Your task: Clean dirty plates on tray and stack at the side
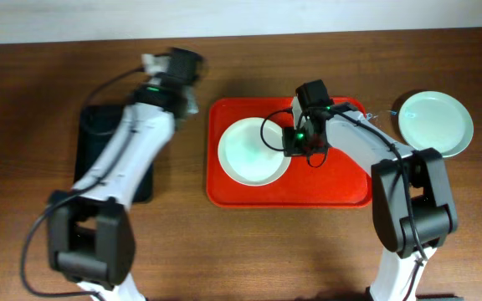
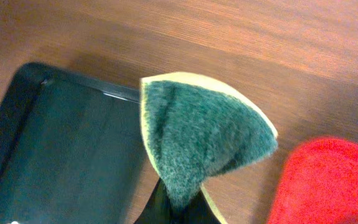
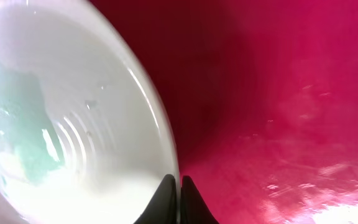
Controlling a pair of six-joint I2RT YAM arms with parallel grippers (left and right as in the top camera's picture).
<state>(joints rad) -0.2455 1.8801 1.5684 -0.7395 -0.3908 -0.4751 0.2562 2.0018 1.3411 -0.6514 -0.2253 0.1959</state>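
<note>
A pale plate (image 1: 253, 151) lies on the left half of the red tray (image 1: 341, 180). My right gripper (image 1: 294, 142) is shut on that plate's right rim; in the right wrist view the fingers (image 3: 179, 186) pinch the white rim (image 3: 157, 124) over the red tray floor (image 3: 278, 93). A second pale plate (image 1: 435, 123) lies on the table right of the tray. My left gripper (image 1: 189, 99) is shut on a green and yellow sponge (image 2: 197, 134), held above the table between the black tray and the red tray (image 2: 328, 180). The third plate is out of view.
A black tray (image 1: 99, 142) lies on the left, partly under my left arm, and shows in the left wrist view (image 2: 61, 155). A wooden table (image 1: 241, 251) surrounds everything. The back table edge meets a white wall.
</note>
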